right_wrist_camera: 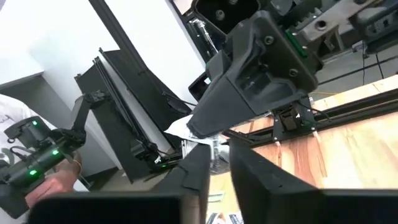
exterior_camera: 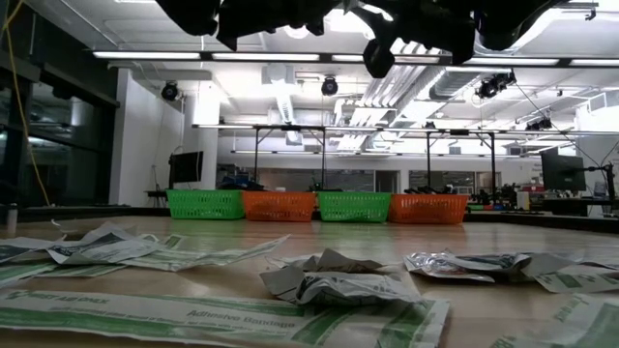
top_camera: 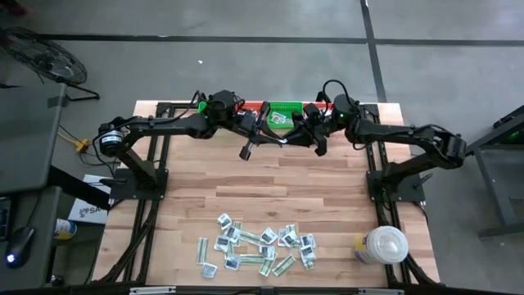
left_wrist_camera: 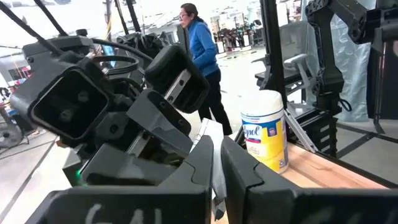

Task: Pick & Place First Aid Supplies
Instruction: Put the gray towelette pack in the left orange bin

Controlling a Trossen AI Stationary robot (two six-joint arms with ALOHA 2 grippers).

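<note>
- We've got the first aid packets point(top_camera: 260, 251) scattered in a loose pile on the wooden table point(top_camera: 270, 184), along the near edge and well away from both arms.
- One white packet point(left_wrist_camera: 213, 163) is up in the air near the far end of the table, caught where the two grippers meet.
- Our left gripper point(left_wrist_camera: 216, 167) is pinched tight on that packet; its fingers sit almost together with the white edge sticking out between them.
- Our right gripper point(right_wrist_camera: 217, 163) faces it tip to tip, with only a narrow gap between its fingers and the packet in that gap. We can't tell if it's gripping.
- Four baskets point(exterior_camera: 308, 205), alternating green and orange, line the far edge behind the arms.
- A white lidded wipes tub point(top_camera: 383, 245) stands at the near right corner, just beside the pile.
- A person point(left_wrist_camera: 200, 53) in a blue top stands in the room beyond.
</note>
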